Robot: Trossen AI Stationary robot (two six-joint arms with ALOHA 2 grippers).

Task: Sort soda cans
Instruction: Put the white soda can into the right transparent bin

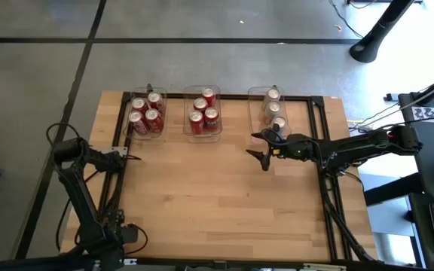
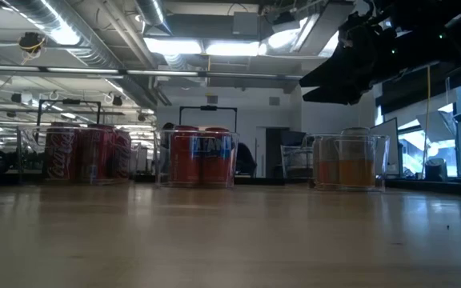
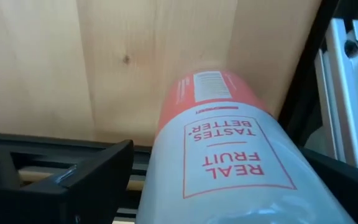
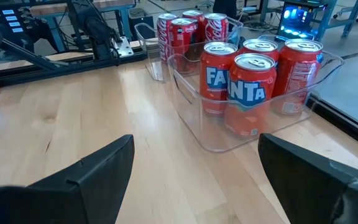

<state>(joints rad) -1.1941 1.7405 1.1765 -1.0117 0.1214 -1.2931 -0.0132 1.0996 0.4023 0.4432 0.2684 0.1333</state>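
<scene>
Wide open, the right gripper [image 1: 261,147] holds nothing; the left gripper [image 3: 185,186] probably grips one last can [image 3: 222,149]; other cans sit sorted.

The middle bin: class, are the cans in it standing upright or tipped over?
Upright. In the middle bin, the four cans show round silver tops from above, and the right wrist view shows them standing on their bases.

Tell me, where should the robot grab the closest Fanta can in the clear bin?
Grab the Fanta can around its top part, coming straight down from above. It stands upright, and the clear bin wall and the other cans crowd its lower sides.
</scene>
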